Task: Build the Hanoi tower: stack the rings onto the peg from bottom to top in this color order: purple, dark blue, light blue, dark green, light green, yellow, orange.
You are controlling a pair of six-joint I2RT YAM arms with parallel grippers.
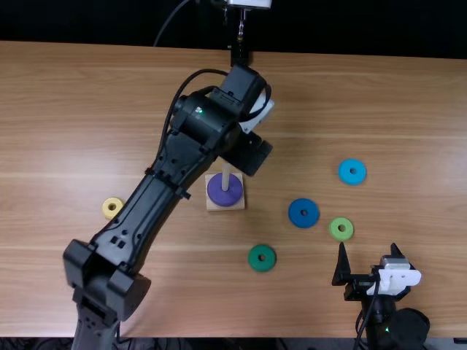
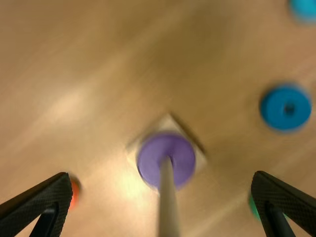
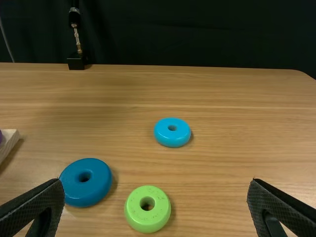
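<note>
My left gripper (image 1: 249,152) is over the peg (image 1: 225,175); in the left wrist view this gripper (image 2: 160,180) is open, with the peg (image 2: 169,207) rising between its fingers. The purple ring (image 1: 225,199) lies around the peg on its square base. Right of it on the table lie the dark blue ring (image 1: 295,219), light blue ring (image 1: 345,175), light green ring (image 1: 334,230) and dark green ring (image 1: 255,265). The yellow ring (image 1: 107,210) is at the left. An orange ring (image 2: 75,192) is partly behind a finger. My right gripper (image 1: 371,257) stands open and empty; its wrist view shows the gripper (image 3: 155,182) spread too.
The left arm stretches diagonally across the table (image 1: 394,109), from the near left to above the base (image 1: 225,208). A black stand (image 3: 76,61) is at the far edge. The right arm stays at the near right edge, close to the light green ring.
</note>
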